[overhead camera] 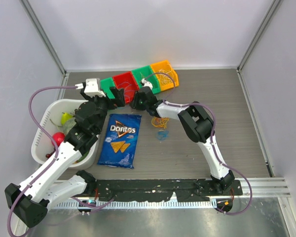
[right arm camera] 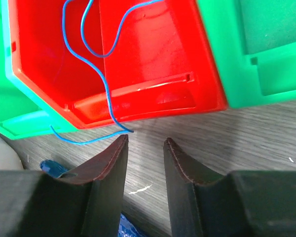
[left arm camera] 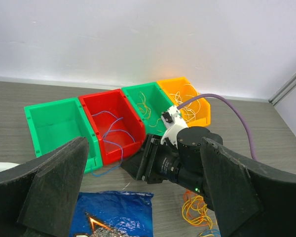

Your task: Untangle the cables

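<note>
The cables lie in several places. A tangle of orange, yellow and blue loops rests on the table under my right arm. A blue cable lies in the red bin and trails over its front lip onto the table. My right gripper hovers just in front of that lip, jaws partly apart and empty, with a bend of the cable beside its left fingertip. My left gripper stands wide open and empty above the chip bag, facing the bins.
A row of bins runs along the back: an empty green bin, the red one, a green bin with yellow strands and an orange bin with pale strands. A blue Doritos bag lies at the centre left. A white basket of items sits at the far left.
</note>
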`<move>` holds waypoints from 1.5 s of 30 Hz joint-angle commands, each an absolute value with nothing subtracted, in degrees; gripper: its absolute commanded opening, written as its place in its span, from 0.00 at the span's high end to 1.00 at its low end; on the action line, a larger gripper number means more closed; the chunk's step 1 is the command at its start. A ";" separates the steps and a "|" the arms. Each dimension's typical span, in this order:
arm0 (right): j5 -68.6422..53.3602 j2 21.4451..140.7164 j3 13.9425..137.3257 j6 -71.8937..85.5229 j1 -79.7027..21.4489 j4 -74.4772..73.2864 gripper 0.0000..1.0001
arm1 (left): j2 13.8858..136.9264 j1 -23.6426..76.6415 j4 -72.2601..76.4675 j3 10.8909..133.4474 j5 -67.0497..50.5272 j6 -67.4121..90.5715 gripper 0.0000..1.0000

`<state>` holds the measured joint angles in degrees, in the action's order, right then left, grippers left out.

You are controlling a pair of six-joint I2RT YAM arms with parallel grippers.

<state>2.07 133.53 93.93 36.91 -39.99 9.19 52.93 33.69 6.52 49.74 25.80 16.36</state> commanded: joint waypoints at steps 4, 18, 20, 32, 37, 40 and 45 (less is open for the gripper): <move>3.43 130.34 91.23 36.13 -39.82 17.48 0.59 | 52.82 33.31 7.65 51.42 25.14 17.49 0.00; 4.22 135.17 90.79 33.75 -41.83 26.63 0.61 | 52.65 33.22 7.56 51.42 25.23 17.67 0.00; 4.22 135.00 90.09 33.57 -42.19 28.12 0.63 | 52.56 33.22 7.56 51.42 25.23 17.58 0.00; 1.23 136.31 87.97 36.03 -42.28 37.70 0.59 | 52.47 33.13 7.56 51.42 25.40 17.84 0.00; 2.90 138.69 91.57 35.16 -42.19 34.81 0.59 | 52.38 33.05 7.56 51.42 24.96 18.02 0.00; 3.43 139.66 93.24 34.37 -42.27 34.19 0.59 | 52.38 33.05 7.47 51.42 25.31 17.93 0.00; 2.11 140.89 94.83 32.78 -42.19 34.98 0.64 | 52.12 33.13 7.56 51.42 25.05 18.02 0.00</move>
